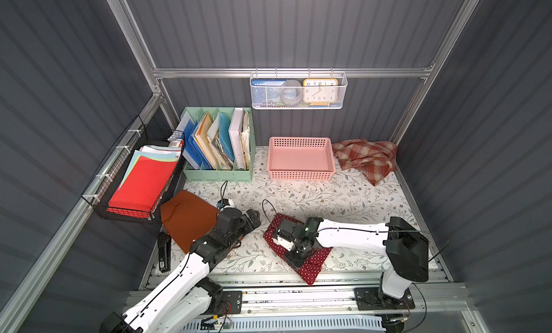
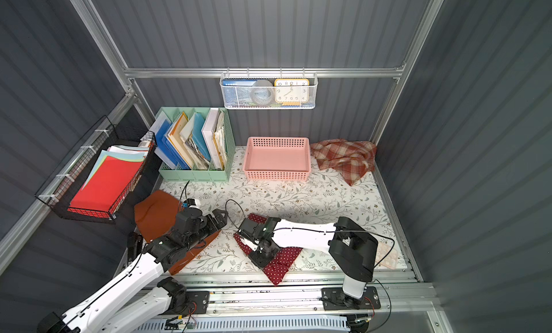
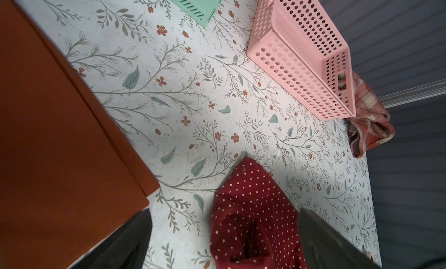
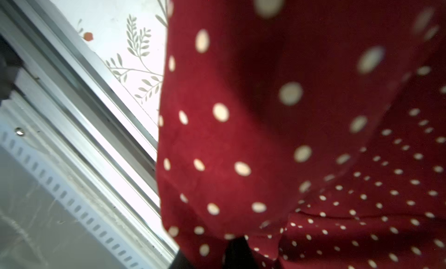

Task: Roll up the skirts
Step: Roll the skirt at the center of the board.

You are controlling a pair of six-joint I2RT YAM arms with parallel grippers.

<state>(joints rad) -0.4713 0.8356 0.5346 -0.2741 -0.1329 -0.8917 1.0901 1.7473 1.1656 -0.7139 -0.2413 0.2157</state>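
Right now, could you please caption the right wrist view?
Polka-dot skirt gathered in the right gripper, floral table and rail behind.

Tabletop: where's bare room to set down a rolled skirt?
Bare floral mat between the pink basket and the polka-dot skirt; more on the right, between the plaid skirt and right arm. Basket is empty. Crowded in front: left arm over the rust-orange skirt.
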